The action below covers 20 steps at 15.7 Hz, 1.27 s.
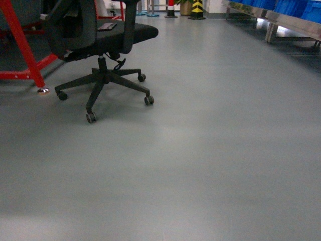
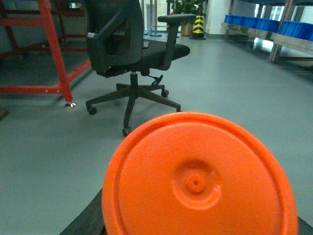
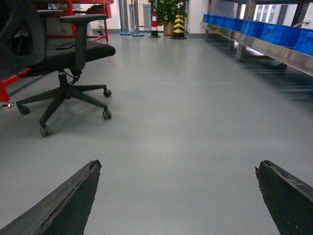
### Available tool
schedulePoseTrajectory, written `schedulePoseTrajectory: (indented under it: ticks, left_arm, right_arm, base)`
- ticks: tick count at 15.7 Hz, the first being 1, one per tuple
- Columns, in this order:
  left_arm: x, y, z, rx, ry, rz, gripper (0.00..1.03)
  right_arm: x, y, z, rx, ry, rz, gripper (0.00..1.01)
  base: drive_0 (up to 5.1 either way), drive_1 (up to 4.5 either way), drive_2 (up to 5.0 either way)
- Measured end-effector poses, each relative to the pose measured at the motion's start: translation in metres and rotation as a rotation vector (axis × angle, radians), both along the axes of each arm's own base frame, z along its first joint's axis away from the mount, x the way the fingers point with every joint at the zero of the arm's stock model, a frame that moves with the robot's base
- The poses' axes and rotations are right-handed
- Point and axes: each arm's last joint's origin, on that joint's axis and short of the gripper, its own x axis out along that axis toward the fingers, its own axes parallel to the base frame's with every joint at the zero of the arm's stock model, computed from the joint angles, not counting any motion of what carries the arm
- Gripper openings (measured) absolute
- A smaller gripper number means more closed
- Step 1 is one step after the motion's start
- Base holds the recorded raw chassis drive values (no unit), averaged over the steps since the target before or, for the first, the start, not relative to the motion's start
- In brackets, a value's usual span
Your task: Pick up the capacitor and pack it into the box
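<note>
A: Where are the capacitor and pink box?

B: Neither shows. An orange disc (image 2: 198,178) fills the left wrist view's lower half, held in that claw.

A: Right gripper (image 3: 178,196)?

B: Spread wide, empty. Capacitors are likely light, rigid; grip the body.

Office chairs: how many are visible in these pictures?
1. The same black office chair stands on the grey floor at the upper left of all three views, beside a red frame. Others may be out of frame.
</note>
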Motion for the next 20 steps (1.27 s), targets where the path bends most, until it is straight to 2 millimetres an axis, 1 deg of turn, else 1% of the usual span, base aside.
schedulePoseTrajectory:
  ticks: [20]
  left_arm:
    - [0.0000, 0.0000, 0.0000, 0.000, 0.000, 0.001, 0.44]
  right_arm:
    - [0.0000, 0.0000, 0.0001, 0.000, -0.001, 0.000, 0.98]
  base:
    - [-5.1, 2.35, 2.4]
